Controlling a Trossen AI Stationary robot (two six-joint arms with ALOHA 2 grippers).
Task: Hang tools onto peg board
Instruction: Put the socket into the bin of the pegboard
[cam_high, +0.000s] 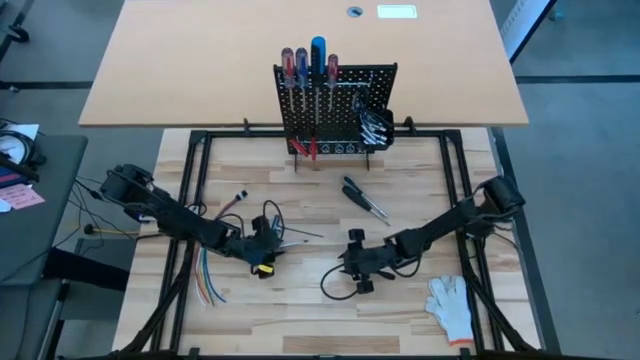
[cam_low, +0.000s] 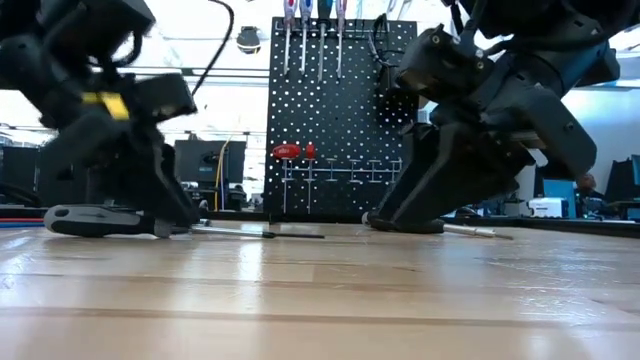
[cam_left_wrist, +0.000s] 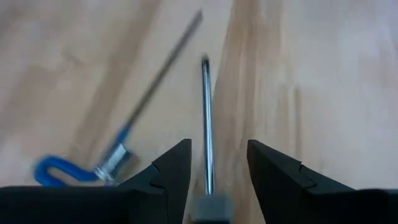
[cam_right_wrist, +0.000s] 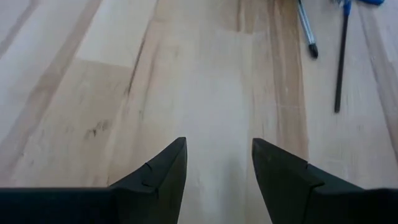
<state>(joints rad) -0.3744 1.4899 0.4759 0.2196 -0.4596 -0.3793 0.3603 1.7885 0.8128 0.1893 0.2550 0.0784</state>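
The black peg board (cam_high: 335, 105) stands upright at the table's far middle. Red- and blue-handled screwdrivers (cam_high: 308, 62) hang along its top and red pliers (cam_high: 305, 148) low on its left. A black-handled screwdriver (cam_low: 100, 220) lies flat on the table, its shaft (cam_left_wrist: 206, 112) running out between the fingers of my open left gripper (cam_left_wrist: 219, 144), which points along it. My right gripper (cam_right_wrist: 219, 142) is open, low over bare wood right of centre (cam_high: 352, 262). Two more dark screwdrivers (cam_high: 365, 198) lie between the grippers and the board. My left gripper's fingers (cam_left_wrist: 171, 168) stand on either side of the lying screwdriver where its shaft meets the grey collar (cam_left_wrist: 211, 208). They slant down along the tool. Whether they touch it, I cannot tell.
A thin rod with a blue looped end (cam_left_wrist: 124, 143) lies beside the screwdriver shaft. A bundle of coloured wires (cam_high: 208, 282) lies at the near left and a white glove (cam_high: 452, 305) at the near right. A small black bin (cam_high: 378, 125) with wrenches hangs on the board's right.
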